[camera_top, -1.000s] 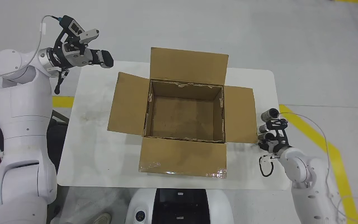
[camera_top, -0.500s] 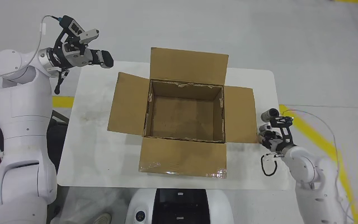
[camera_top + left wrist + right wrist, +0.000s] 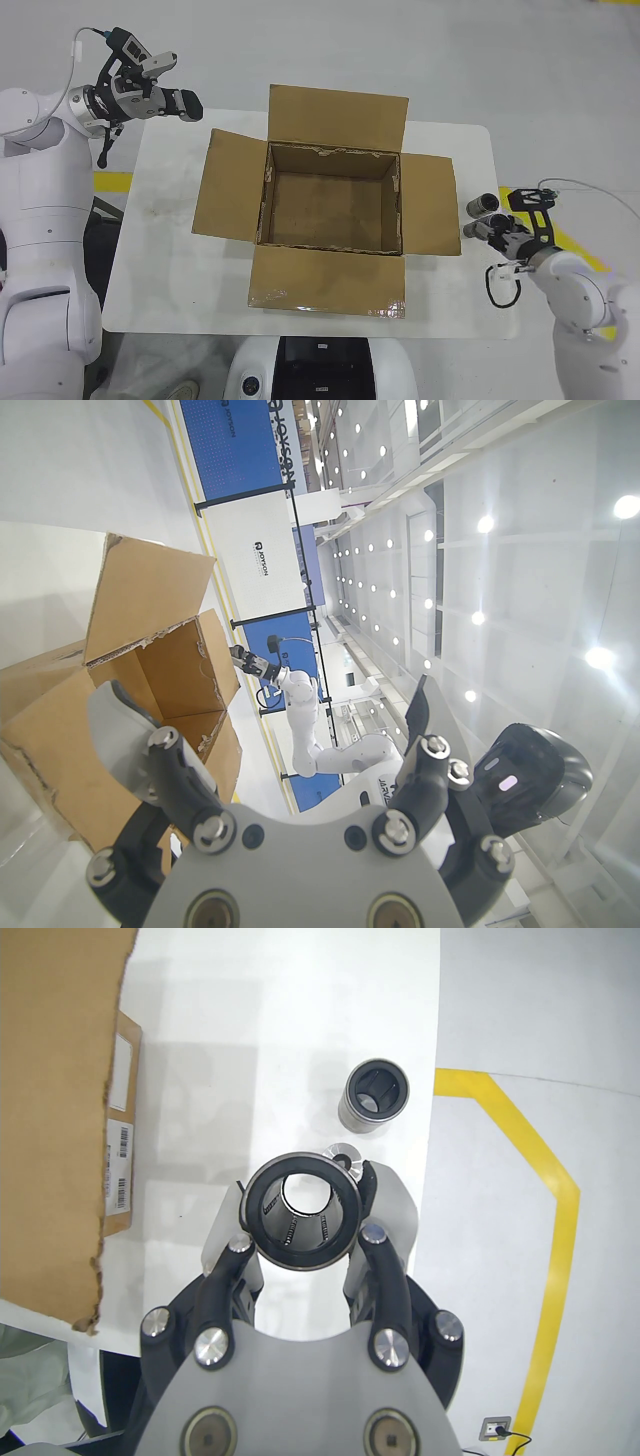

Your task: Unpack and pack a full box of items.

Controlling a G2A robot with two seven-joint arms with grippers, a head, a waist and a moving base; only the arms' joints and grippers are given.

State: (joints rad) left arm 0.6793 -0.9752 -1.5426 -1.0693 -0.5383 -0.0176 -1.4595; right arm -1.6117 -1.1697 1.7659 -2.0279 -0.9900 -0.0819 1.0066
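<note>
An open cardboard box (image 3: 333, 212) stands in the middle of the white table (image 3: 160, 260), flaps spread, with nothing showing inside. My right gripper (image 3: 478, 229) (image 3: 302, 1193) is just off the box's right flap, shut on a metal cylinder (image 3: 300, 1215) with a black-rimmed hollow bore. A second, similar cylinder (image 3: 482, 203) (image 3: 374, 1095) stands on the table close to the right edge. A third metal cylinder stands between the two. My left gripper (image 3: 188, 105) (image 3: 270, 710) hangs open and empty above the table's far left corner, apart from the box (image 3: 150, 640).
The box's right flap (image 3: 60, 1128) lies flat beside my right gripper. The table's right edge (image 3: 434, 1078) runs close past the standing cylinders, with a yellow floor line (image 3: 540, 1163) beyond. Bare tabletop lies left of the box.
My right arm has risen and its wrist has turned, while its gripper stays by the right flap. The left arm has not moved.
</note>
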